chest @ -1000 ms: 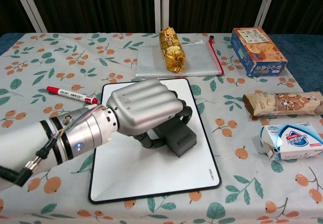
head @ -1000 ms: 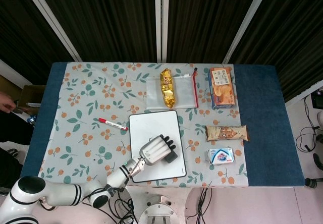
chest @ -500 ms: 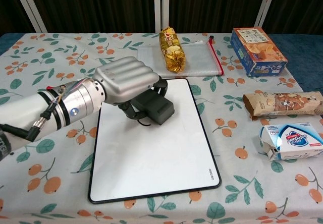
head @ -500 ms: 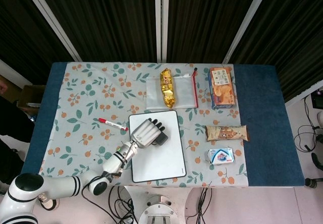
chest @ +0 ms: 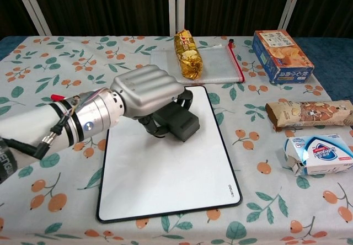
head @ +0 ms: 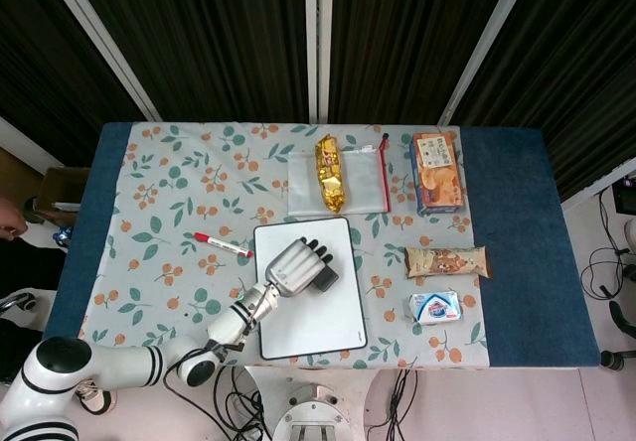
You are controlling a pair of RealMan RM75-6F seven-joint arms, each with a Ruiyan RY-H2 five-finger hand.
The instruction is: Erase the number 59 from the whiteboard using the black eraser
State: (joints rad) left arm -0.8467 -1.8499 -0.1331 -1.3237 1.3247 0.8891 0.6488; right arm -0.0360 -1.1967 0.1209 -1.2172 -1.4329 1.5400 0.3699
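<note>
The silver left hand (chest: 144, 93) is gripping the black rectangular eraser (chest: 179, 121) and pressing it on the upper part of the white, black-framed whiteboard (chest: 165, 170), which is showing no visible digits. Uneven pressure risks shoving the unsecured board sideways across the cloth.

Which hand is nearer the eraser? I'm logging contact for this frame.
Left. The left hand grips the eraser on the whiteboard. The right hand is not in either view, so its place cannot be told.

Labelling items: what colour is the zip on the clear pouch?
Red; the pouch's zip shows best in the chest view.
</note>
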